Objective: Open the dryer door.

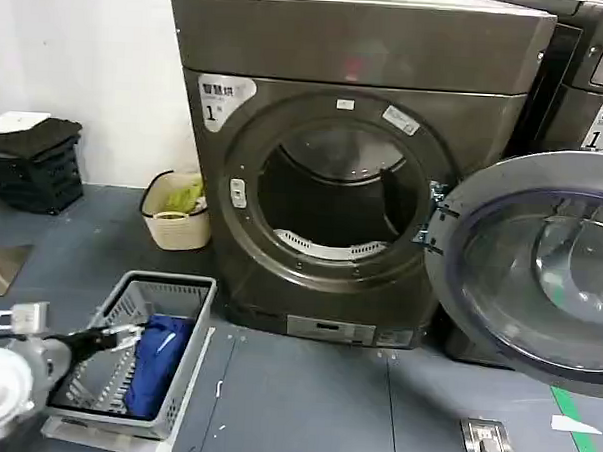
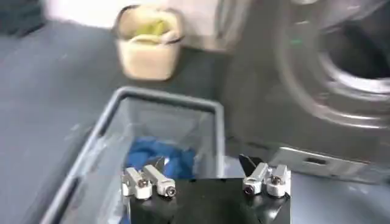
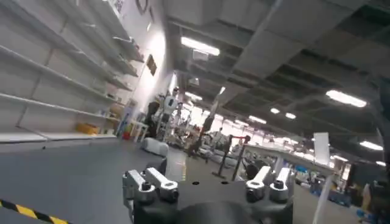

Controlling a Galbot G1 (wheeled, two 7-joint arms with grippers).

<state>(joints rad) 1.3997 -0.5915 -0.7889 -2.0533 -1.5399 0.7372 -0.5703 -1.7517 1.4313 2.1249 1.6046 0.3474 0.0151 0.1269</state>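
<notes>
Because the left gripper [image 1: 127, 335] hangs low at the left, just over the near rim of the grey laundry basket [image 1: 194, 291] with its blue cloth [image 1: 160, 365], any careless sweep toward the machine could, I judge, snag that rim and drag the basket. Its fingers [image 2: 151, 179] stand spread apart with nothing between them, and the arm reaches forward from the lower left corner of the head view. Farther right, the dryer [image 1: 359, 48] stands with its drum mouth fully exposed. Right again, the dryer door [image 1: 540, 261] already hangs swung wide on its hinge, standing in front of the second machine [image 1: 598, 89]; pushing it further could, I think, strain the hinge. The right gripper [image 3: 207, 182] points out into the room, jaws parted and holding nothing.
</notes>
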